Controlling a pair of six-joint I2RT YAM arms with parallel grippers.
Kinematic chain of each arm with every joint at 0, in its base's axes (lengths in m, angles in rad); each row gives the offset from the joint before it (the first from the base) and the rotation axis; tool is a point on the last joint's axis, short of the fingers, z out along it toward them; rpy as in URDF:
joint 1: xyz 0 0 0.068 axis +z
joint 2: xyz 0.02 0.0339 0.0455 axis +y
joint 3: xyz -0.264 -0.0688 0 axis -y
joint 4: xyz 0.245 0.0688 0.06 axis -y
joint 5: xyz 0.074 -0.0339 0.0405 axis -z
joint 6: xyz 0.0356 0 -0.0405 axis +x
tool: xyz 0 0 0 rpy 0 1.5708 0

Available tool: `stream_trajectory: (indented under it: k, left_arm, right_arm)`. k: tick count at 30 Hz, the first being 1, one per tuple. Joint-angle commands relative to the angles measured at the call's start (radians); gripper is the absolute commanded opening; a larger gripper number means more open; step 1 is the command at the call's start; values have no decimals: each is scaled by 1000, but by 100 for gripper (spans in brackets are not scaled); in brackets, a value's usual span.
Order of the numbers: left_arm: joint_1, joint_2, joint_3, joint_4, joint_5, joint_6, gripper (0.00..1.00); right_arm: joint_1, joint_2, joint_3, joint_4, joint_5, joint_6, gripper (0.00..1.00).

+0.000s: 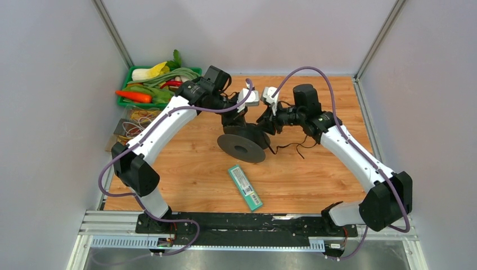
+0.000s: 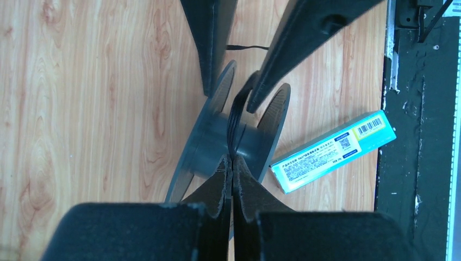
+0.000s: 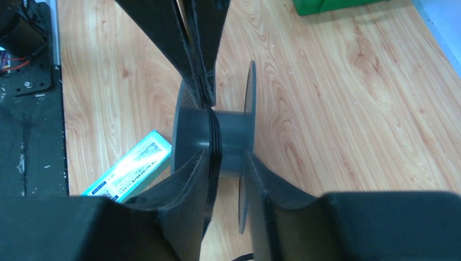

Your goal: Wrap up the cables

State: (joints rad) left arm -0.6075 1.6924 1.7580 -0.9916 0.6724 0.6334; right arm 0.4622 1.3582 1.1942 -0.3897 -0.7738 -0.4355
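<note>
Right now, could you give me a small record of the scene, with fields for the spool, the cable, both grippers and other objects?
spool: dark grey, between both grippers
cable: thin, black, some turns on the hub, rest loose
left gripper: shut on cable at the hub
right gripper: partly open, one finger each side of the cable
teal box: lies flat near the spool
green basket: holds vegetables, far left corner

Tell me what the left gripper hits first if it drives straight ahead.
The dark grey spool: the left gripper, fingers shut, points at its hub, right where the black cable is wound, and seems to touch it; depth is unclear.
</note>
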Motion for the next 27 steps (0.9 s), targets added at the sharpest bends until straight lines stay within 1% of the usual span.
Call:
stream_trajectory:
  k: [1,4,8,11,12,13,14,16,18,19,21,23,25,27]
  left_arm:
    - [6,0,46,4,49,-14,0]
    - [9,3,46,8,49,-20,0]
    - [12,6,44,11,49,-18,0]
    - [23,10,41,19,50,-31,0]
    - [28,10,38,27,53,-38,2]
    - [32,7,35,34,47,-44,11]
    - [40,3,28,47,44,-52,24]
    - [57,-16,3,96,35,-69,36]
    - [77,-46,-41,169,16,-84,44]
    - [84,-63,-66,218,-6,-92,52]
    - [104,-94,-119,303,-23,-89,59]
    - [120,-112,-169,358,-19,-40,61]
    - [127,-117,-190,361,15,46,63]
    - [132,-111,-196,328,55,135,64]
  right_arm:
    - [9,-1,-10,41,56,-52,28]
    - [9,1,-11,41,51,-51,19]
    - [9,-5,-15,43,36,-45,1]
    - [9,-5,-8,19,12,-45,0]
    - [9,-2,-4,2,7,-43,0]
    - [9,2,2,-21,4,-40,0]
    - [9,10,10,-53,4,-36,0]
    - [9,34,34,-122,21,-11,0]
    - [9,62,62,-191,45,27,0]
    - [9,74,73,-214,57,49,0]
    - [9,93,73,-225,86,99,0]
    - [10,110,73,-233,114,132,0]
    - [10,140,90,-248,136,150,0]
    - [12,172,119,-279,157,155,0]
